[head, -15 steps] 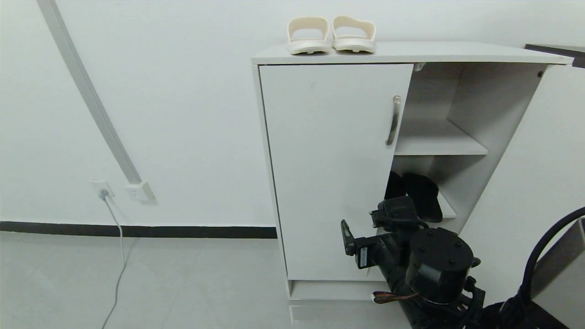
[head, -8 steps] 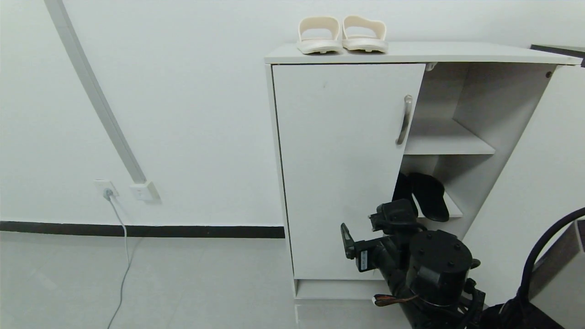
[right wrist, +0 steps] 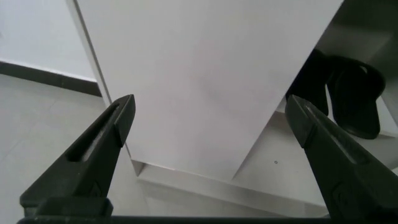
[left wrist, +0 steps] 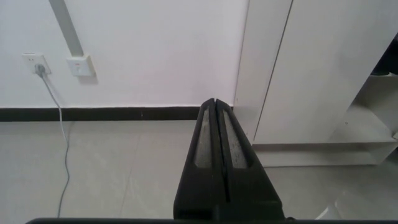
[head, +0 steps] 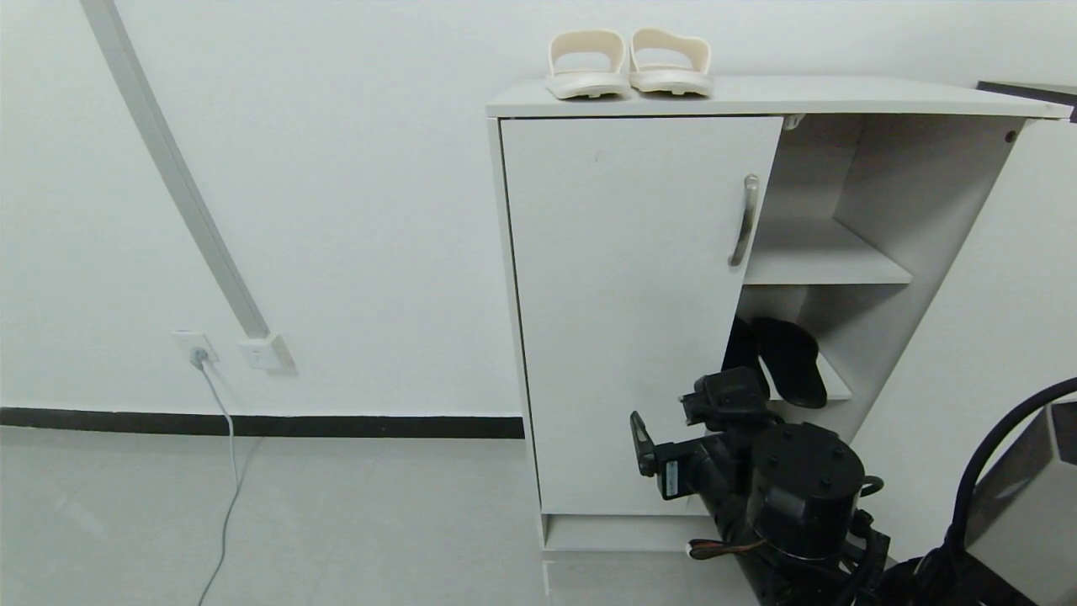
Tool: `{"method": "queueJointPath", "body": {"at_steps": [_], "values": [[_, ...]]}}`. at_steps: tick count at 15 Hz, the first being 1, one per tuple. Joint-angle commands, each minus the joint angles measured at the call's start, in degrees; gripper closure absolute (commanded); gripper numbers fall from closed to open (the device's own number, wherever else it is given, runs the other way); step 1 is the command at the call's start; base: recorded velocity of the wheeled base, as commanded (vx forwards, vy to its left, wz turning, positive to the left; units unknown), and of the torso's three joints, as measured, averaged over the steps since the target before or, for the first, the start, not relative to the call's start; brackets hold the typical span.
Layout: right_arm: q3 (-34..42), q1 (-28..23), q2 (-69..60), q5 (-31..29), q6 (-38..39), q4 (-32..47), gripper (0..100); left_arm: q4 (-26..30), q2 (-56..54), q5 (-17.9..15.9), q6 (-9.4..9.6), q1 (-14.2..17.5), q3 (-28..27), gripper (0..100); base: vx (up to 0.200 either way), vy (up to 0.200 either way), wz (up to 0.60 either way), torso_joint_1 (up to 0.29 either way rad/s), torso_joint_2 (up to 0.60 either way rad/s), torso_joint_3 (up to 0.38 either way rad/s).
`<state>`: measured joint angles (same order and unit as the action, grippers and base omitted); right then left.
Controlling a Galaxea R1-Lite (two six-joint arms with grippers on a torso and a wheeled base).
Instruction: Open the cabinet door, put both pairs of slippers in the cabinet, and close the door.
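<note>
- One white cabinet (head: 841, 91) is seen against the wall, with two doors: the left door (head: 623, 311) is shut and the right door (head: 993, 337) is swung wide open.
- One metal handle (head: 744, 220) is fixed upright at the free edge of the shut door.
- Two shelves are exposed in the open half: an upper shelf (head: 824, 263) and a lower shelf (head: 831, 389).
- Two pairs of slippers are counted, four slippers in all.
- The cream slippers (head: 589, 80) are placed side by side on the cabinet top, above the shut door.
- The black slippers (head: 791, 362) are stowed on the lower shelf, partly hidden behind the shut door.
- The right gripper (right wrist: 209, 106) is held low before the cabinet with its jaws spread wide and nothing between them; the shut door and the black slippers are framed between its fingers (right wrist: 93, 155).
- The left gripper (left wrist: 215, 124) is held above the floor near the cabinet's foot, its jaws pressed together on nothing.
- Two wall sockets (head: 189, 345) are mounted low on the wall, and one cable (head: 223, 454) is hung from one of them.
</note>
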<state>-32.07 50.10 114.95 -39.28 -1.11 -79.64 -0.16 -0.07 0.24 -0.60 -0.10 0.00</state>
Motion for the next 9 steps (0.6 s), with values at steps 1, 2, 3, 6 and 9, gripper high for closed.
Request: {"method": "queueJointPath", "body": {"at_steps": [1,2,3,6,9], "values": [[0.08,0.08,0.19,-0.01,-0.03,0.01,0,-0.02,0.07,0.02,-0.02,0.01,0.0,100,0.0,0.0,0.0,0.0,0.0,0.0],[0.08,0.08,0.19,-0.01,-0.03,0.01,0,-0.02,0.07,0.02,-0.02,0.01,0.0,100,0.0,0.0,0.0,0.0,0.0,0.0],[0.08,0.08,0.28,-0.01,-0.03,0.01,0,-0.02,0.07,0.02,-0.02,0.01,0.0,100,0.0,0.0,0.0,0.0,0.0,0.0],[-0.01,0.08,0.28,-0.01,-0.12,0.01,0,-0.02,0.07,0.02,-0.02,0.01,0.0,100,0.0,0.0,0.0,-0.003,-0.1,-0.104],[-0.01,0.08,0.28,-0.01,-0.12,0.01,0,-0.02,0.07,0.02,-0.02,0.01,0.0,100,0.0,0.0,0.0,0.022,-0.23,-0.357]]}}
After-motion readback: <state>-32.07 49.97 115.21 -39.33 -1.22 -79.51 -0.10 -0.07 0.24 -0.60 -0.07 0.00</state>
